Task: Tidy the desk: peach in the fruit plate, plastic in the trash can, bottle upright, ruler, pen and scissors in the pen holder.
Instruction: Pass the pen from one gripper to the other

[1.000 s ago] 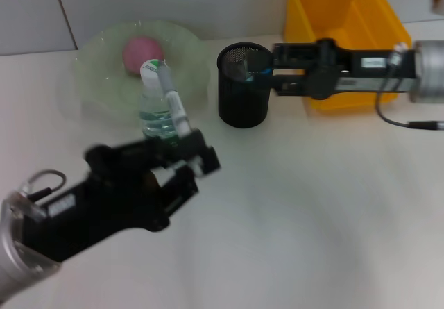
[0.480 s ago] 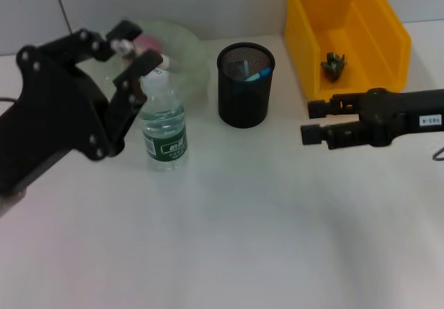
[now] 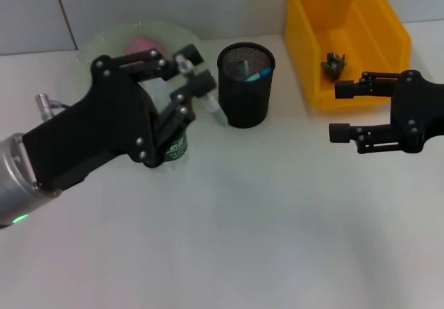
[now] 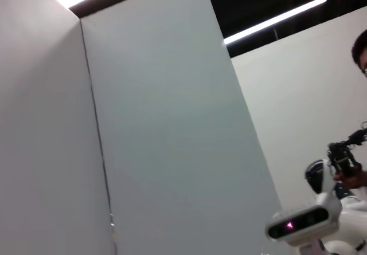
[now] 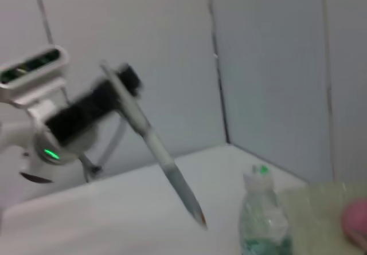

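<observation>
My left gripper (image 3: 198,71) is shut on a grey-white pen (image 3: 214,109), held tilted just left of the black mesh pen holder (image 3: 245,87), tip down. The right wrist view shows that pen (image 5: 157,152) slanting from the left gripper (image 5: 94,109). The bottle (image 3: 177,149) stands upright, mostly hidden behind my left arm, and its white-green cap shows on the bottle (image 5: 262,220). A pink peach (image 3: 139,45) lies in the pale green fruit plate (image 3: 104,45). A dark crumpled piece of plastic (image 3: 333,66) sits in the yellow trash can (image 3: 378,45). My right gripper (image 3: 341,111) is open, right of the holder.
Inside the pen holder a blue-ended item (image 3: 257,75) leans against the wall. The left wrist view shows only white partition walls (image 4: 160,129), ceiling lights, a person and another robot far off. White desk surface (image 3: 263,239) spreads toward the front.
My left gripper has carried the pen rightward, from over the plate and bottle to beside the pen holder. The right gripper has drawn back to the right and turned.
</observation>
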Action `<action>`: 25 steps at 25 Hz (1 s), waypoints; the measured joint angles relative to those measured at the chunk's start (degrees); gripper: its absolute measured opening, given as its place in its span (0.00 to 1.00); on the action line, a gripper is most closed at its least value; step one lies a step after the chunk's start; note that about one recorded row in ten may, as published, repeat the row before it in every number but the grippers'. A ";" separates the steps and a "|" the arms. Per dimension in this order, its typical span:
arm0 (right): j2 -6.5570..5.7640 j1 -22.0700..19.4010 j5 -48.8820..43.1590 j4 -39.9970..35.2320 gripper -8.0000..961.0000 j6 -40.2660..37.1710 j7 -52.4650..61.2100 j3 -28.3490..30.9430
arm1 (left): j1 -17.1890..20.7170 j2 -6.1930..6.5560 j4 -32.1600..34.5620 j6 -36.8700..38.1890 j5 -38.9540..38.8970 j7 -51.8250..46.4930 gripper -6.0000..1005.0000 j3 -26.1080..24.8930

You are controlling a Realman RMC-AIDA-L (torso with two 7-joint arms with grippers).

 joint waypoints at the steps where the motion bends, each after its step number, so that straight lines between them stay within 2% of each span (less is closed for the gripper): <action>1: 0.09 -0.21 1.00 0.08 0.83 -0.76 -0.91 0.06 | 0.00 0.00 0.00 0.00 0.00 0.00 0.22 0.00; 5: 0.47 -0.36 3.03 0.54 0.83 -4.08 -3.63 -1.00 | 0.06 -0.09 2.01 -1.41 2.99 -4.55 0.22 0.32; 9: 1.69 -0.28 3.01 1.82 0.83 -4.64 -9.02 -5.67 | -0.39 -0.08 2.08 -1.94 4.15 -6.30 0.22 0.93; 17: 1.93 0.75 3.99 3.10 0.83 -1.02 -9.75 -10.06 | -0.55 0.01 2.22 -3.59 6.12 -8.19 0.22 2.34; 25: 2.03 1.35 7.39 4.55 0.76 0.42 -10.51 -14.07 | -1.19 -0.14 2.20 -5.88 8.08 -8.90 0.22 3.68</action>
